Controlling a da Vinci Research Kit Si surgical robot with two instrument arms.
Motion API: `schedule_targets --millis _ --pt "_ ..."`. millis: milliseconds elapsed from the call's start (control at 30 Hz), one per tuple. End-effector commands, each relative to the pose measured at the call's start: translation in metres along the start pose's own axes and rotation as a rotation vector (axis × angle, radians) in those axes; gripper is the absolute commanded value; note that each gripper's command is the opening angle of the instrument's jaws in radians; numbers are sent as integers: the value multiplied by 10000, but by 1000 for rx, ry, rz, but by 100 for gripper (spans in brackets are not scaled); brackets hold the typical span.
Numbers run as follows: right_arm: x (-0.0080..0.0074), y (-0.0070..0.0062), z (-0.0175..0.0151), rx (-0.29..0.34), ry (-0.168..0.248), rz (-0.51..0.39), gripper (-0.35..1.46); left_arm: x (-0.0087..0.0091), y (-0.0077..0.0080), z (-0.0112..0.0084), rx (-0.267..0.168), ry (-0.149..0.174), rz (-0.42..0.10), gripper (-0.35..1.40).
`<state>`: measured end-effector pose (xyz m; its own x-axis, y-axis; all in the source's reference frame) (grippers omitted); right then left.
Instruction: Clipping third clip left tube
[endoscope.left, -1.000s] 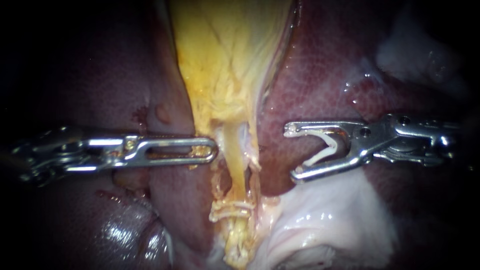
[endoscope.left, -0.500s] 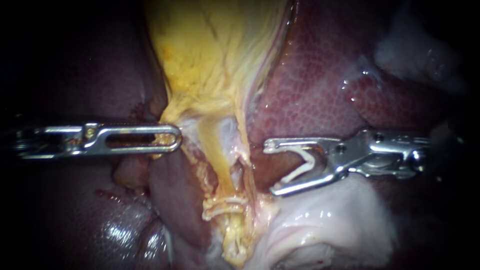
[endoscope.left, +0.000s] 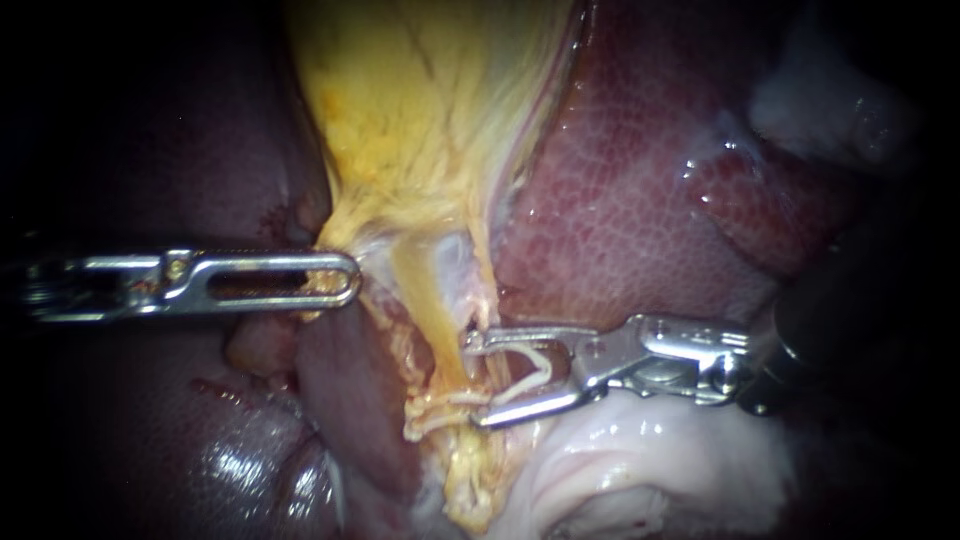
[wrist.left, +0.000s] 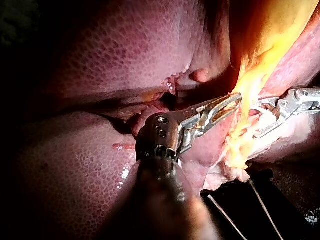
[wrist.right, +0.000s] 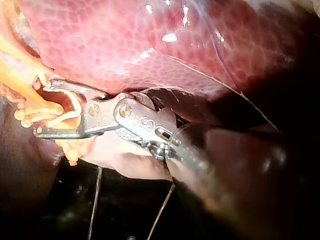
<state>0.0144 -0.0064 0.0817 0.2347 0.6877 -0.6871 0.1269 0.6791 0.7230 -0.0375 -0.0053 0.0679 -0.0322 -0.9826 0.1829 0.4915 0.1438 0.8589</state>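
Left instrument (endoscope.left: 345, 278): slotted steel jaws clenched on the yellow fatty gallbladder (endoscope.left: 420, 120) at its lower edge.
Right instrument (endoscope.left: 478, 380): steel jaws spread, carrying an open white clip (endoscope.left: 543, 368), tips just at the right edge of the thin yellow tube (endoscope.left: 425, 300).

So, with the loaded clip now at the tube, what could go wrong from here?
1. The open white V-shaped clip in the right instrument sits close to the white clips already on the thin yellow tube; closing here might land on them.
2. The tube's far side is hidden, so the clip might catch only part of it.
3. The slotted silver left instrument holds the yellow gallbladder tissue taut; a slip could shift the tube.
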Motion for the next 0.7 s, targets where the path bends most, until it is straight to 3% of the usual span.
schedule_targets --millis 33,500,700 --pt "1 0 2 2 2 5 60 0 0 0 -1 0 0 -35" --pt "32 -29 35 142 114 103 60 0 0 3 -2 -1 0 -35" --pt "43 -37 42 195 133 122 59 1 1 5 -3 -2 1 -35"
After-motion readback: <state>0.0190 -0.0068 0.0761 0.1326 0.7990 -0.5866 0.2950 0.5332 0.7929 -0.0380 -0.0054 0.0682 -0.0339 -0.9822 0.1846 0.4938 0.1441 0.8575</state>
